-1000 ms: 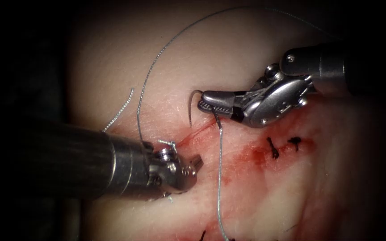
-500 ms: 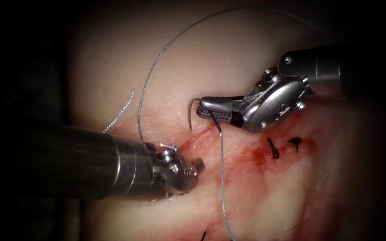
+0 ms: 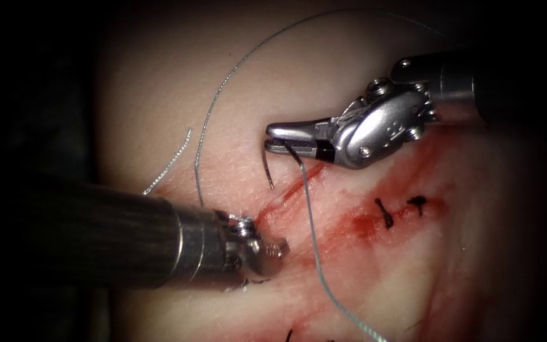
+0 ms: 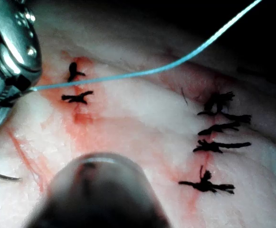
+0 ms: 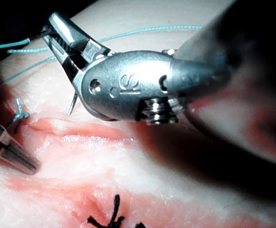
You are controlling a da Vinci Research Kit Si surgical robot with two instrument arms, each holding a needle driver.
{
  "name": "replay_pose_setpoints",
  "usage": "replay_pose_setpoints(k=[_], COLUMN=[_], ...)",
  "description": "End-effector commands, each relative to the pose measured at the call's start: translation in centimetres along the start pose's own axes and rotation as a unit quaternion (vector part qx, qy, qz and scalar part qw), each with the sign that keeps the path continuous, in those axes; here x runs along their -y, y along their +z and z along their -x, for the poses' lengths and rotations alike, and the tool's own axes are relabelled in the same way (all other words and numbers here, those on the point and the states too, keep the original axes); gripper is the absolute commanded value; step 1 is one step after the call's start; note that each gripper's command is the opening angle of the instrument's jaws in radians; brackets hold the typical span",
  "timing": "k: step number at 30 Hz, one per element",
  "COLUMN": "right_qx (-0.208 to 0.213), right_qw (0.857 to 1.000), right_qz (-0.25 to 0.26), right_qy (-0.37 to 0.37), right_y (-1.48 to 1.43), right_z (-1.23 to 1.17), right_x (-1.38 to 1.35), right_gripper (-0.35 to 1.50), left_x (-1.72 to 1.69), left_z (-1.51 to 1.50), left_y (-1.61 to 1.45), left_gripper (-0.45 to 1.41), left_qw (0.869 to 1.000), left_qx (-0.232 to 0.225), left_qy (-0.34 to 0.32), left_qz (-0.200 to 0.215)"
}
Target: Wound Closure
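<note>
Right arm's needle driver [image 3: 280, 138] has its jaws closed on the curved needle [image 3: 267, 166], gripping it near the swaged end where the thread [image 3: 311, 234] leaves; the needle body hangs below the jaws with its tip pointing down toward the tissue [image 3: 324, 82], just clear of the surface and not in it, as far as the endoscope view lets me judge. It sits at the left end of the cut [image 3: 286, 193], probably so the point faces the tissue edge squarely. Compared with a second ago the tool has shifted left and the needle has swung from curving up over the jaw tip to hanging beneath it. Left arm's needle driver [image 3: 272, 248] rests low by the cut's left end, next to a small knot with short cut ends [image 3: 243, 220]; whether its jaws are parted or holding anything I cannot tell, the tip being seen end-on. Thread loops wide over the upper tissue and trails off the lower edge. Dark stitches [image 3: 384, 212] lie right of the needle, amid red fluid [image 3: 356, 225]. In the left wrist view the needle tip [image 4: 2, 175] is visible at the left edge, the rest of the needle cut off.
</note>
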Motion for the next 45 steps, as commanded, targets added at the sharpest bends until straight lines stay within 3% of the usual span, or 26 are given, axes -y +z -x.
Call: replay_pose_setpoints(k=[1, 12, 22, 29, 37, 45], right_qx=[0.0, 0.008, -0.008, -0.008, 0.011, 0.024], right_qw=[1.0, 0.996, 0.999, 0.999, 0.995, 0.965], right_qz=[0.0, -0.003, -0.007, -0.018, -0.032, -0.03], right_qy=[0.01, 0.09, -0.032, -0.035, 0.099, 0.258], right_y=[0.07, 0.14, 0.29, 0.28, 0.29, 0.32], right_z=[0.06, 0.09, 0.11, 0.13, 0.11, 0.13], right_x=[0.0, -0.03, -0.32, -0.31, -0.29, -0.31], right_gripper=[-0.35, -0.35, -0.35, -0.35, -0.35, -0.35], left_x=[-0.03, -0.03, -0.03, -0.03, -0.03, -0.03], left_z=[-0.02, -0.03, -0.04, -0.04, -0.04, -0.04], left_y=[0.06, 0.06, 0.05, 0.04, 0.04, 0.04], left_gripper=[-0.3, -0.2, -0.18, -0.18, -0.15, -0.15], left_qw=[1.0, 1.0, 1.0, 1.0, 1.0, 1.0], left_qx=[0.0, 0.001, 0.001, 0.001, 0.001, 0.001], left_qy=[0.003, 0.008, 0.008, 0.008, 0.008, 0.008], left_qz=[0.0, 0.0, 0.0, 0.001, 0.001, 0.001])
